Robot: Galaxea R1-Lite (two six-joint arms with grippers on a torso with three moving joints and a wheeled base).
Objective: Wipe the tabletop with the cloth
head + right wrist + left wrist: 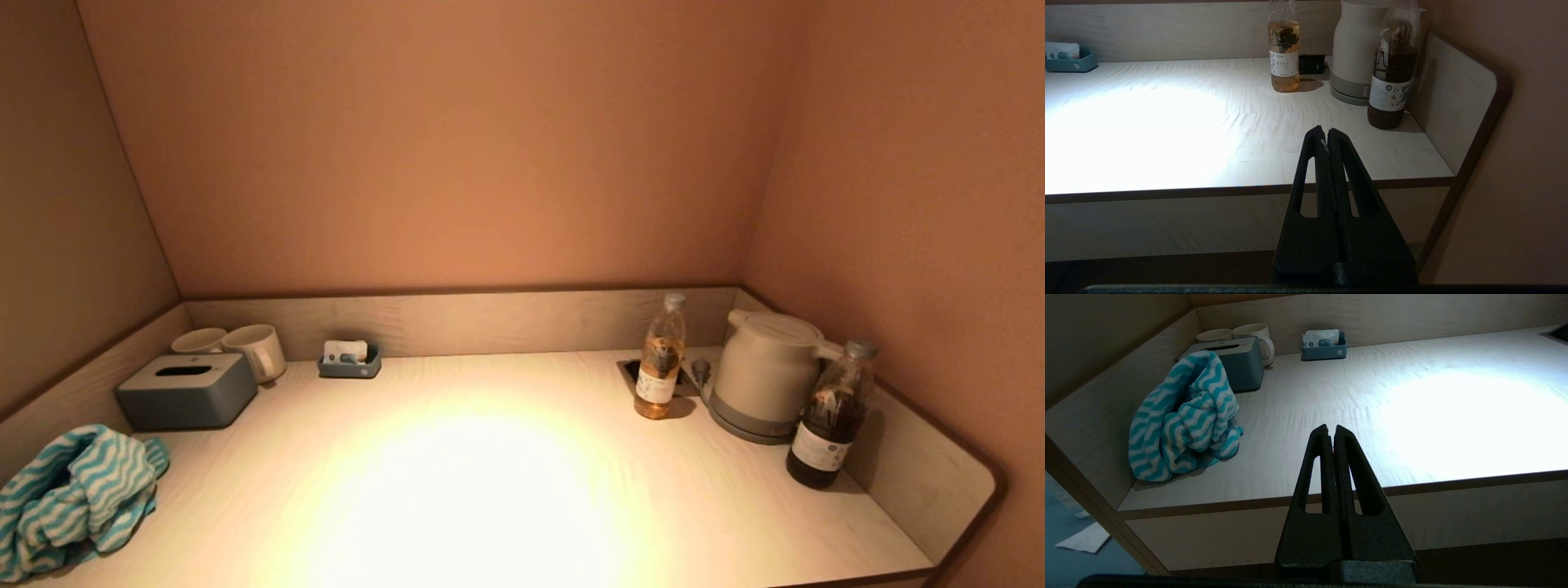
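Cloth (pixel 1186 416) first: it is lying bunched in a teal-and-white heap at the near left end of the tabletop (pixel 1412 416), leaning against the side panel, well ahead of my left fingers and off to their outer side, with the tissue box (pixel 1237 363) just behind it. I am judging the step in hand to be the reach and pick-up, and to do it well I should be parting my left fingers wide before coming in, approaching over the front edge and down onto the top folds, and pinching a thick ridge so enough fabric trails to wipe with. Right now my left gripper (pixel 1331 428) is hanging below and in front of the table edge, fingers pressed together, holding and touching nothing. My right gripper (pixel 1327 132) is waiting likewise in front of the edge, fingers together and empty, with the dark bottle (pixel 1392 69), the kettle (pixel 1355 49) and the amber bottle (pixel 1284 49) standing beyond it.
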